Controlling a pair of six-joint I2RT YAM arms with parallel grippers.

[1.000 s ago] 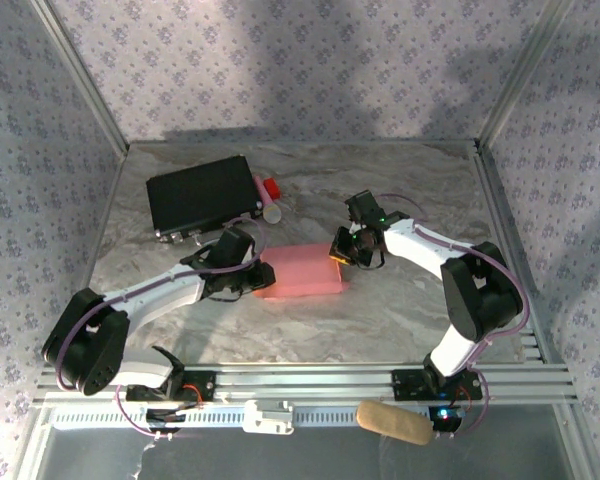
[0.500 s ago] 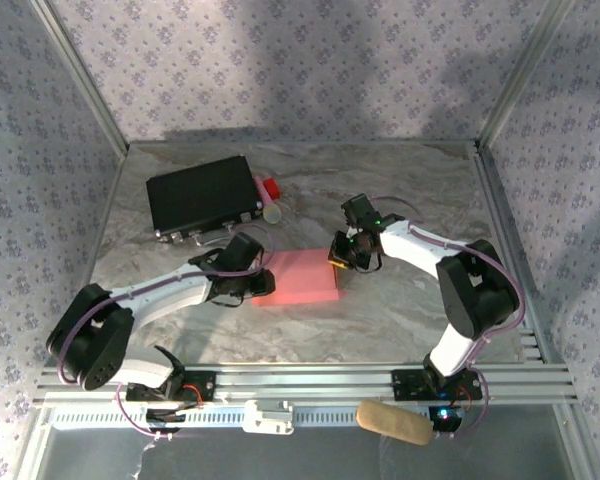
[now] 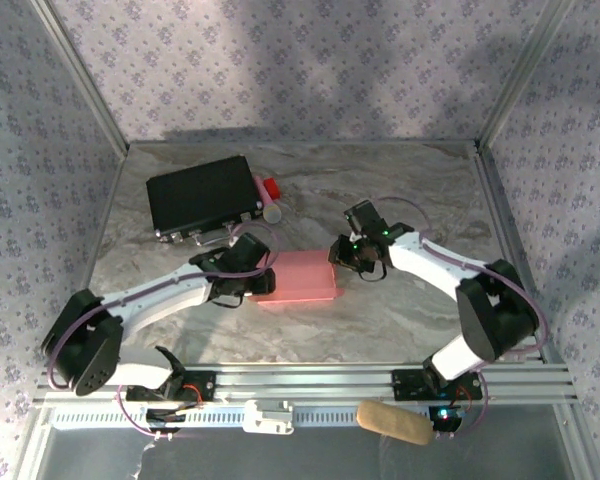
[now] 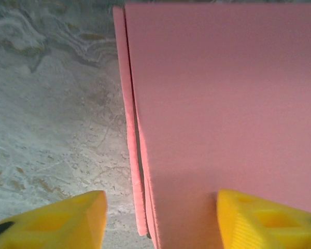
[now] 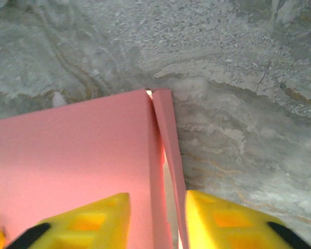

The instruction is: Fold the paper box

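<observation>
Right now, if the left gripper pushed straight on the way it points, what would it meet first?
The paper box. Its thin side flap lies straight ahead, between the open fingers of the left gripper. Depth is unclear, but it looks very near.

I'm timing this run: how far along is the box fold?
Done: the box lies as a closed pink block on the table. In hand: both arms' jaws stand open astride its ends, gripping nothing. To do: left flap and right flap each show a slit, so probably need pressing flush.
</observation>
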